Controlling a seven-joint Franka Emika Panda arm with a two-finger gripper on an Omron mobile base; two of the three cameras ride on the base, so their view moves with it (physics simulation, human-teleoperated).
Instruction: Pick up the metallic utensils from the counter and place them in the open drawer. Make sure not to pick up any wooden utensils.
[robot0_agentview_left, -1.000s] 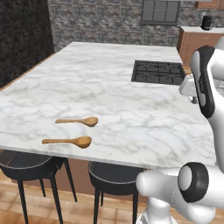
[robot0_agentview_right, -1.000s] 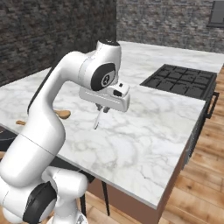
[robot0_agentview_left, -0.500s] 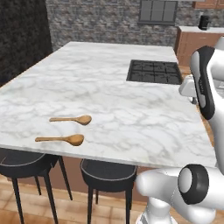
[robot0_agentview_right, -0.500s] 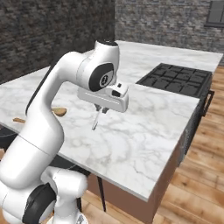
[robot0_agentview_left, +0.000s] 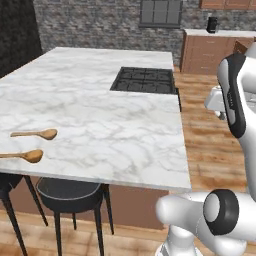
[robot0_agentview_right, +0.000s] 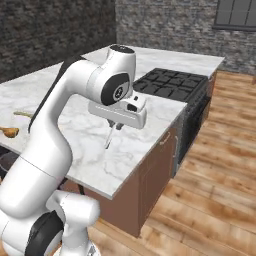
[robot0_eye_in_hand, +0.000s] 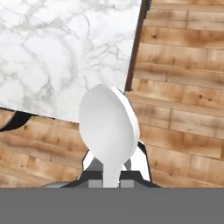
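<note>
A robot arm carries a metal spoon (robot0_eye_in_hand: 108, 127) above the marble counter (robot0_agentview_left: 100, 125) of a simulated kitchen, its gripper (robot0_agentview_right: 116, 126) pinched shut on the spoon's handle. In the right base view the spoon hangs downward from the fingers, clear of the stone, near the counter's long edge on the robot's side. The hand view looks down past the pale spoon bowl to the counter's edge and the plank floor beyond it.

Two wooden spoons (robot0_agentview_left: 30, 145) lie side by side at the far left edge of the counter, well apart from the arm, handles pointing off the left side. The black cooktop (robot0_agentview_left: 145, 80) sits along the right edge of the slab. Brown cabinet fronts (robot0_agentview_right: 155, 175) run below the counter edge; which of them is the open drawer cannot be told from these views.

The step in hand appears to be the carry to the drawer. Done well, it would keep the pinch firm so the thin handle does not swivel, hold the spoon high enough to clear the counter lip, bring it squarely over the drawer box before lowering, and release only once the bowl is inside the walls. The wooden spoons should be left alone.
</note>
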